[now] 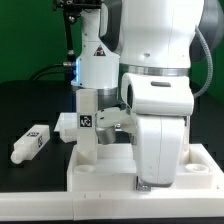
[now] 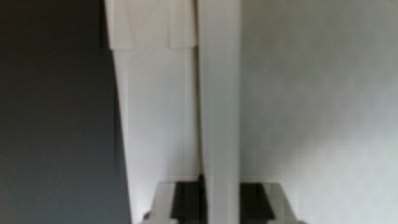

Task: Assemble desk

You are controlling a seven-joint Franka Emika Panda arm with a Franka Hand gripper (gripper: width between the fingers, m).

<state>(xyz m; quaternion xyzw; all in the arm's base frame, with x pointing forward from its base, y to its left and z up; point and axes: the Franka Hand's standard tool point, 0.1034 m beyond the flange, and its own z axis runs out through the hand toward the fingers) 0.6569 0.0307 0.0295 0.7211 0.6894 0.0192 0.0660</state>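
The desk panel [image 1: 100, 178] lies flat at the front of the black table. One white tagged leg [image 1: 87, 122] stands upright at its far left corner. My gripper [image 1: 108, 127] points down over the panel's right side and is shut on a thin white edge. In the wrist view this edge [image 2: 164, 100] runs lengthwise through the picture, and the gripper [image 2: 226, 198] has its dark pads [image 2: 260, 200] pressed against it on both sides. A second leg [image 1: 30, 145] lies loose on the table at the exterior view's left. The other legs are hidden.
A small white tagged piece [image 1: 66, 123] sits just beside the upright leg. The bulky arm body [image 1: 160, 120] hides the right half of the panel. A green backdrop stands behind.
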